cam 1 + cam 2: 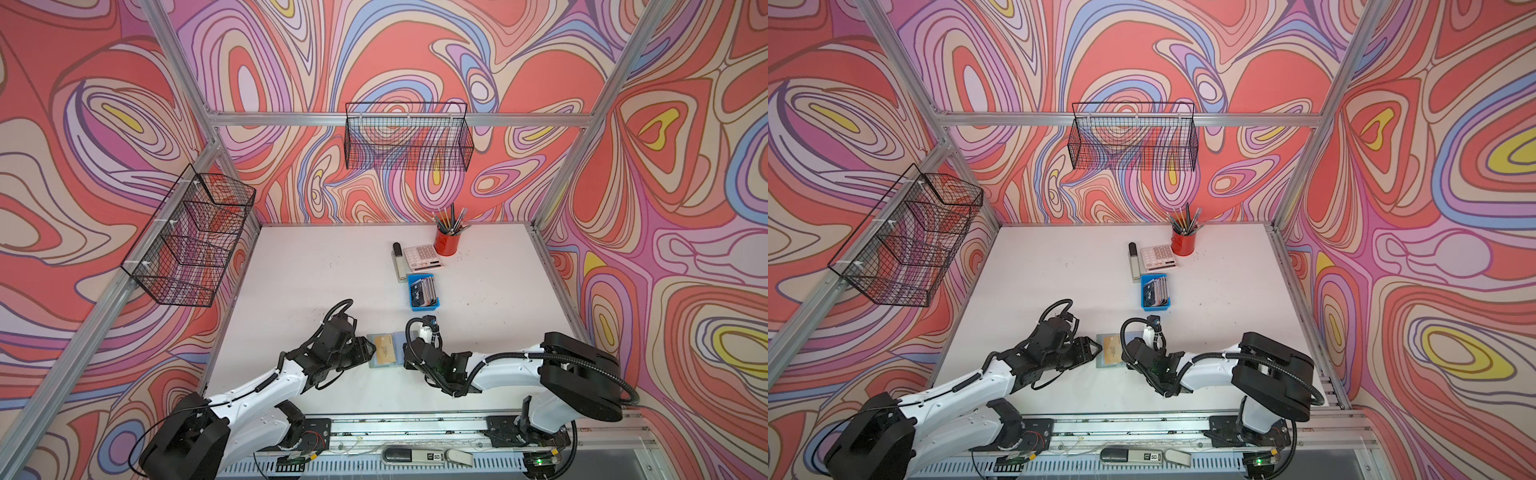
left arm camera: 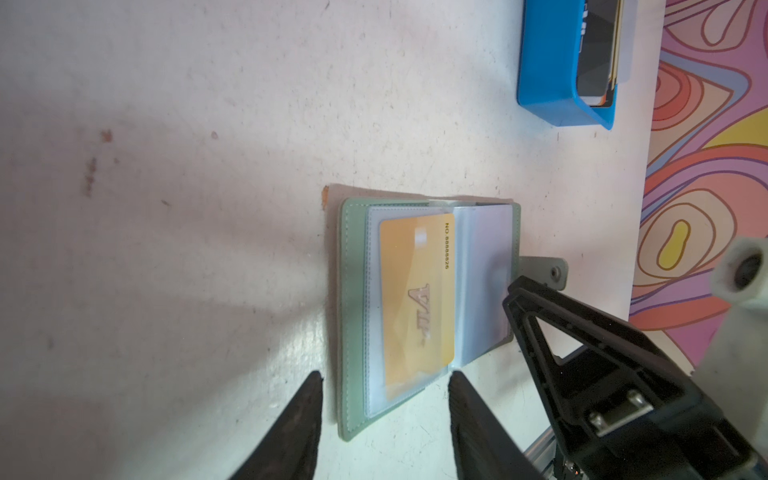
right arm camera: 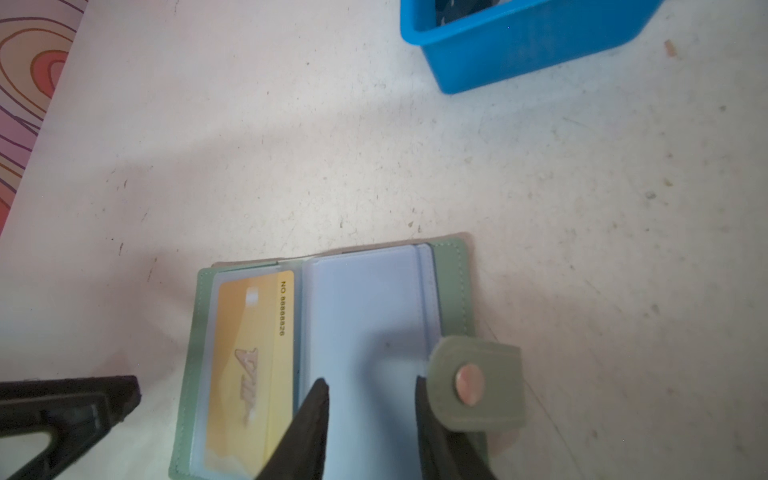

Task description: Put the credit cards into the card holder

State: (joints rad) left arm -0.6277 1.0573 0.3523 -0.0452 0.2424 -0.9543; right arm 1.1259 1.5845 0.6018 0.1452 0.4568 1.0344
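The sage-green leather-like card holder (image 2: 353,291) lies open on the white bench (image 1: 332,270) between the two arms. A yellow-gold card (image 2: 415,299) is seated in one page's clear sleeve. The other mixed-colour credit cards (image 1: 424,291) stand in the small blue plastic tray (image 1: 423,307) farther back. The left jaws are parted and empty, straddling the end of the carded page. The right jaws, partly open and holding nothing, sit over the empty page beside the snap tab (image 3: 478,382). The next card likely belongs there: pin one cover flat and bring the card in edge-on, level with the sleeve mouth, so the booklet neither skids nor flips shut.
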